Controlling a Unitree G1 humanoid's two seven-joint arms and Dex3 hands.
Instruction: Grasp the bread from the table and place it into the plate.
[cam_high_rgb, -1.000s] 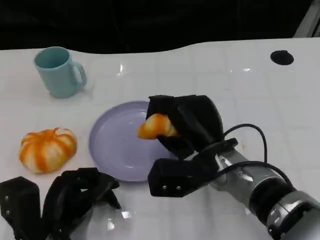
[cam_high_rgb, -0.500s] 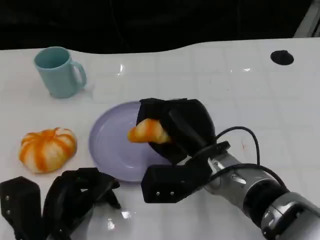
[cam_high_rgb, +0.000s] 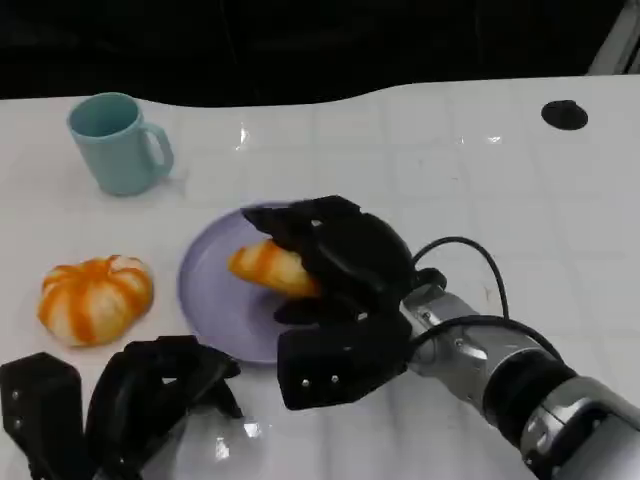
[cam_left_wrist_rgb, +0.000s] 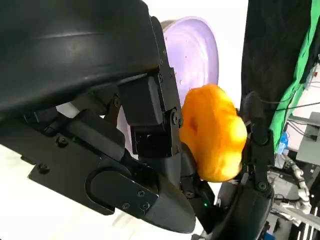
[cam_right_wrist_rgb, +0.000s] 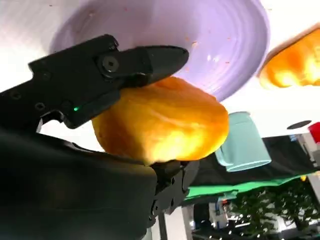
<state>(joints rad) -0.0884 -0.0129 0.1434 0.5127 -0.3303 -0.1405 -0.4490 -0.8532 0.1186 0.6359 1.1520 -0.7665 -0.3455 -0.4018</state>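
Bread (cam_high_rgb: 262, 267) between opening right hand (cam_high_rgb: 335, 262) fingers, over the plate (cam_high_rgb: 215, 300). Left hand (cam_high_rgb: 150, 395) near plate's edge w/ fingers curled in, holding nothing. Pumpkin (cam_high_rgb: 95, 297) just beyond left hand, mug (cam_high_rgb: 118, 143) farther out on desk (cam_high_rgb: 520, 190).

Bread (cam_high_rgb: 262, 266): one small golden-orange roll with paler streaks, elongated, lying roughly level over the middle of the plate (cam_high_rgb: 210, 300), a round lavender dish with a shallow raised rim that sits flat on the white table; whether the roll touches the dish cannot be told.
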